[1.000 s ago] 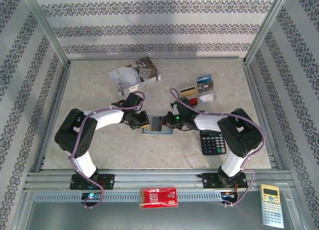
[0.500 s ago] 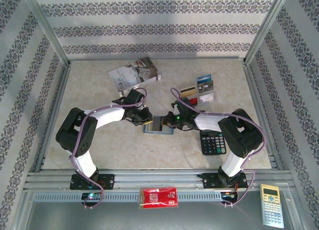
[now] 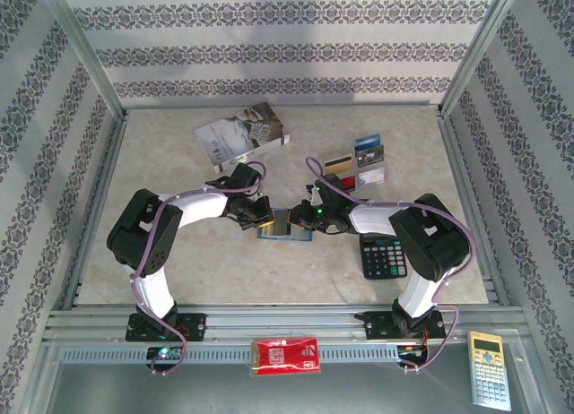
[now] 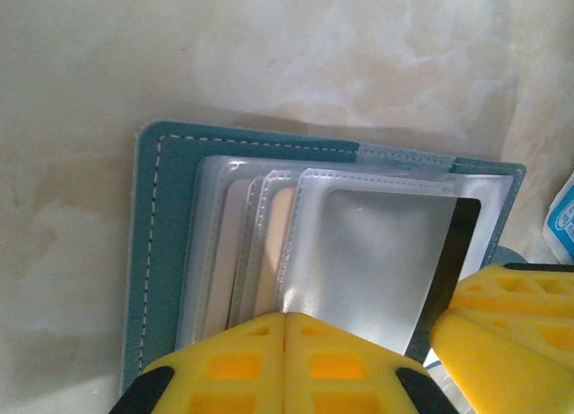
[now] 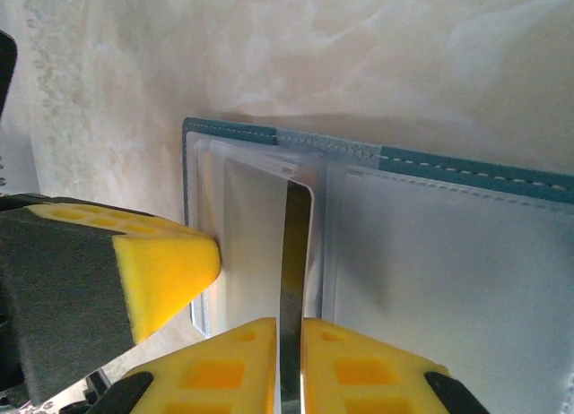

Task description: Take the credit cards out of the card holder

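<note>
Patterned wallpaper [image 3: 287, 47] closes the cell in on three sides, with bare metal posts running up the corners. The floor of it is a pale, marbled beige table [image 3: 179, 172], glossy enough to catch the light, and a metal rail [image 3: 269, 320] crosses the lower part of the overhead frame. On that rail sit a red box [image 3: 285, 353] at bottom centre and a pale calculator [image 3: 489, 371] at bottom right.

Two white arms bend inward from the bottom edge and meet at mid-frame. A grey-white book [image 3: 242, 136] lies tilted at upper centre-left, and a black calculator [image 3: 383, 257] lies right of centre, beside the right arm. A few loose cards [image 3: 359, 161] lie at upper right.

The card holder [image 3: 285, 226] lies open and flat on the table at the centre, between the two pincers. Its teal, stitched cover [image 4: 166, 253] is underneath and its clear pockets [image 5: 448, 271] fan upward.

The left gripper [image 4: 285, 329] has its yellow fingers pressed together, pinching the corner of a clear pocket at the bottom of its own view. The right gripper [image 5: 290, 338] is closing on a silver card [image 5: 294, 244] with a dark stripe, seen edge-on, which stands partly in its pocket.
</note>
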`<state>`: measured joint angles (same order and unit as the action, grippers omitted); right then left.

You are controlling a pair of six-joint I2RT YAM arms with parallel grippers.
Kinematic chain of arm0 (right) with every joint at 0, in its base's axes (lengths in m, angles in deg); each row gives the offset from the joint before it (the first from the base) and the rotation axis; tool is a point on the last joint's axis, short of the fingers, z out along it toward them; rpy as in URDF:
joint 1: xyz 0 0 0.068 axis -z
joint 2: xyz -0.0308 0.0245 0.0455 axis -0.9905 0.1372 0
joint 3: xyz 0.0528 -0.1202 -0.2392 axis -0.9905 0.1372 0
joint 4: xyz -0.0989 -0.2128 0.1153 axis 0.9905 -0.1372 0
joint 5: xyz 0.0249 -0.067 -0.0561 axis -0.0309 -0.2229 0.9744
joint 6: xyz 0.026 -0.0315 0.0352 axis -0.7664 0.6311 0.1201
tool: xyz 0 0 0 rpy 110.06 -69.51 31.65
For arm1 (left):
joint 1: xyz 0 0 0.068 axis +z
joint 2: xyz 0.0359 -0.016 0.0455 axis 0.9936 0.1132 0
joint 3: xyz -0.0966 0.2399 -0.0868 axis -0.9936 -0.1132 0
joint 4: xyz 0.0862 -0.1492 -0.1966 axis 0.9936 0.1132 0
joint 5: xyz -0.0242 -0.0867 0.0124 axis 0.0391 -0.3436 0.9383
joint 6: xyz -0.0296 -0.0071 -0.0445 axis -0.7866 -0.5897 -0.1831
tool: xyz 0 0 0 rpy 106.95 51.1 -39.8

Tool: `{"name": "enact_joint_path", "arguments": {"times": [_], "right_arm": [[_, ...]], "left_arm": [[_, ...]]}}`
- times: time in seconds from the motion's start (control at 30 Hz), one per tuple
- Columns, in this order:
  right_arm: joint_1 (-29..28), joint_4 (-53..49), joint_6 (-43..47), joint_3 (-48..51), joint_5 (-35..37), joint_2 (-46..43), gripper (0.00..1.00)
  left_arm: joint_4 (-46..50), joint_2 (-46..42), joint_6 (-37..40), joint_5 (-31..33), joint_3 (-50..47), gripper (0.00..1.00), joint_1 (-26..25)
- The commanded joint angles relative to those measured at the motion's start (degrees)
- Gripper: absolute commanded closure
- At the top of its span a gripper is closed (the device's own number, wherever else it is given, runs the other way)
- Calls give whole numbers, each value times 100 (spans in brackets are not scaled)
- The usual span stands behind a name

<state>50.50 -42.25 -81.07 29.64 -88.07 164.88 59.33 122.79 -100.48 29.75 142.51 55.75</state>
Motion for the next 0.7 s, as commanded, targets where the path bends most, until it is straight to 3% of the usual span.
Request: {"name": "enact_joint_path", "arguments": {"times": [0.0,0.2,0.67], "right_arm": [[-11,268,58,-29,-146,96,87],[36,-14,202,129,263,-139,95],[338,-153,793,654,491,-1310,99]], "left_arm": [[305,149,-29,285,-196,94,-11],[325,75,-42,389,-222,94,-7],[172,-293,-37,274,-33,86,17]]}}
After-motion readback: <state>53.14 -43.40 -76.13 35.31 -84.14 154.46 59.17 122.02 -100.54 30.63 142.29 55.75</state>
